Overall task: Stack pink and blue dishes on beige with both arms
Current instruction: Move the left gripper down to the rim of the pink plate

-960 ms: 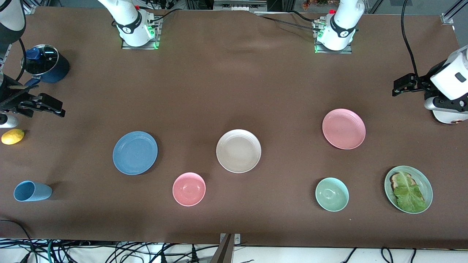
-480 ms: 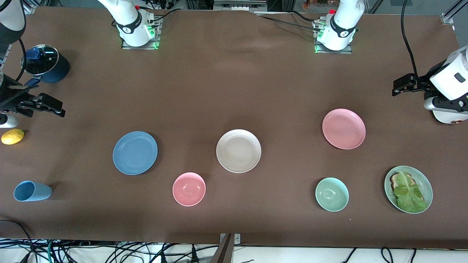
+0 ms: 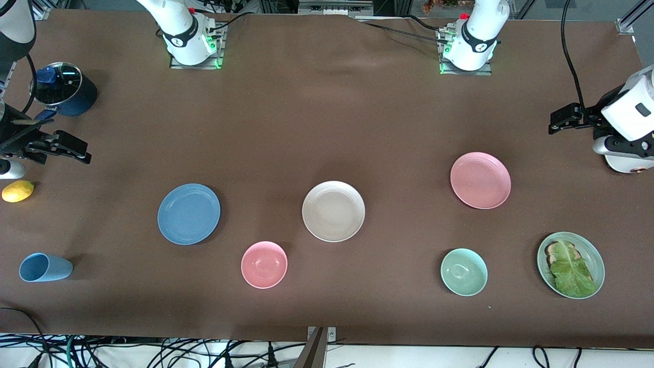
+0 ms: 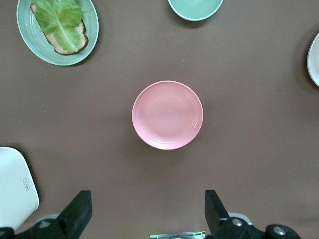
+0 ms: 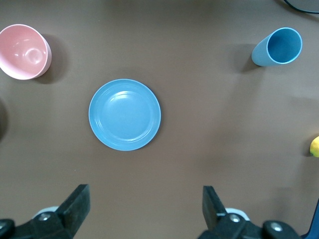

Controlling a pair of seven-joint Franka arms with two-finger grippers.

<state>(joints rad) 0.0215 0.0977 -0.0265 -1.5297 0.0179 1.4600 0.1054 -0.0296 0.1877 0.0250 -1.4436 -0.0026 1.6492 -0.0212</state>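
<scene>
Both pincers wide open, holding nothing

Beige plate (image 4: 315, 59) cut by left wrist view edge; lemon (image 5: 314, 147) cut in right wrist view.

No readable text, brand name, number or sign is showing anywhere in these views. The collar bands on the two arm bases (image 3: 180, 37) (image 3: 479, 43) are each carrying a small white mark, too small to make out, and a white housing (image 4: 15, 191) in the left wrist view is bearing a tiny rounded outline symbol without letters.
</scene>
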